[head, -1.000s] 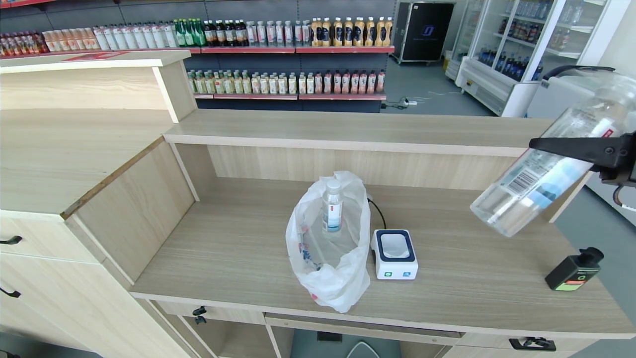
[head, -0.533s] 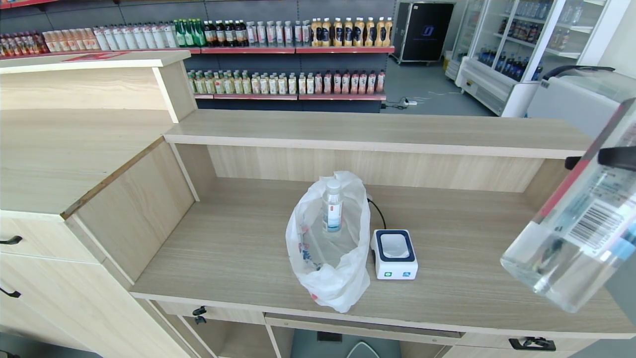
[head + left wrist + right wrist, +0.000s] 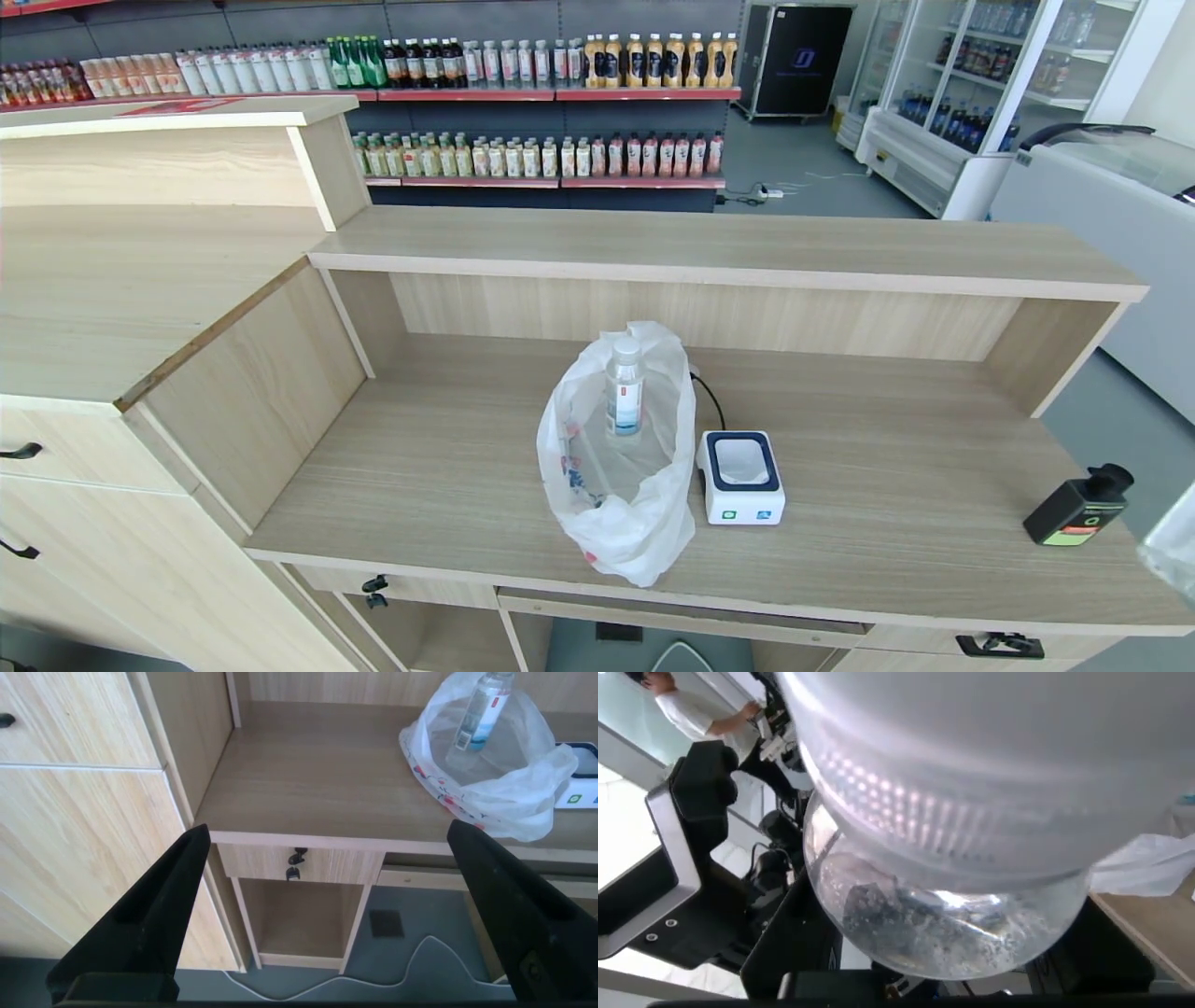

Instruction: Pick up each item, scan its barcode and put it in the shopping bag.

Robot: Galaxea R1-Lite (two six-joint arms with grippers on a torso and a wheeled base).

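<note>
We find the clear bottle (image 3: 971,803) off the desk (image 3: 887,439), past its right end, clamped in the R gripper. L gripper (image 3: 327,831): fingers wide apart, low before the desk's left front. The shopping bag (image 3: 611,504) stands mid-desk w/ a small bottle (image 3: 624,397) upright inside, scanner (image 3: 740,476) just beside it. A dark bottle (image 3: 1078,509) rests near the right end.

A light wooden counter (image 3: 887,467) stands before red shelves (image 3: 560,93) of drinks, glass-door fridges (image 3: 980,75) and grey floor (image 3: 803,159).
</note>
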